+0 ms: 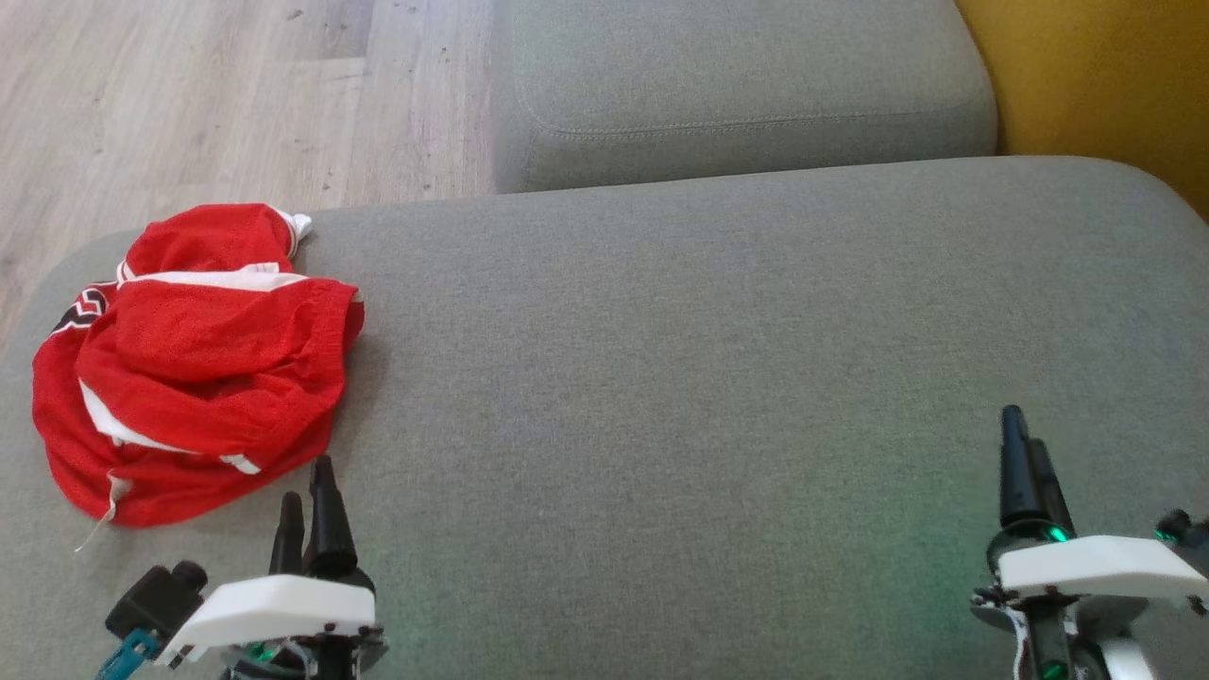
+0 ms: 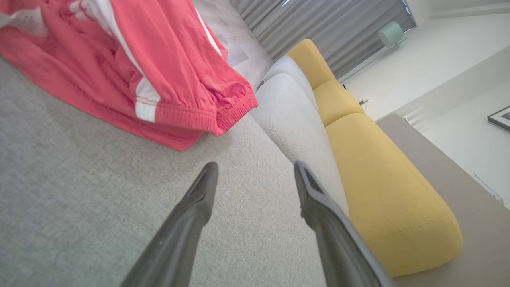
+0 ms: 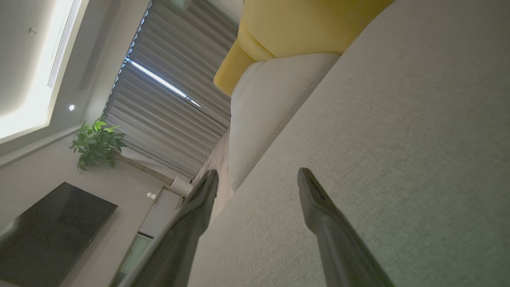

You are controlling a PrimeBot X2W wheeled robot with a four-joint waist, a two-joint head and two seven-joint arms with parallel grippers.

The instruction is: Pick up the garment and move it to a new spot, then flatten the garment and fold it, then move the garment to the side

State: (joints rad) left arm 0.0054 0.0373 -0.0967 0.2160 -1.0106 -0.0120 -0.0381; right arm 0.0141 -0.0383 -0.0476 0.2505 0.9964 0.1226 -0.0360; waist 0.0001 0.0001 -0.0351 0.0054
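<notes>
The garment [image 1: 198,359] is a red piece with white stripes and an elastic band, lying crumpled at the left end of the grey sofa cushion [image 1: 708,378]. My left gripper [image 1: 310,484] hovers just below the garment's near edge, open and holding nothing. In the left wrist view the garment [image 2: 131,67] spreads across the upper left, a short way beyond my open left gripper [image 2: 255,171]. My right gripper [image 1: 1025,430] sits at the lower right over bare cushion, far from the garment. The right wrist view shows this right gripper [image 3: 257,177] open, with grey fabric under it.
A second grey cushion [image 1: 746,85] lies behind the main one, with a yellow backrest [image 1: 1096,76] at the far right. Wooden floor [image 1: 189,94] runs past the sofa's left end. Grey curtains [image 3: 171,99], a potted plant [image 3: 97,141] and a dark screen [image 3: 48,231] stand across the room.
</notes>
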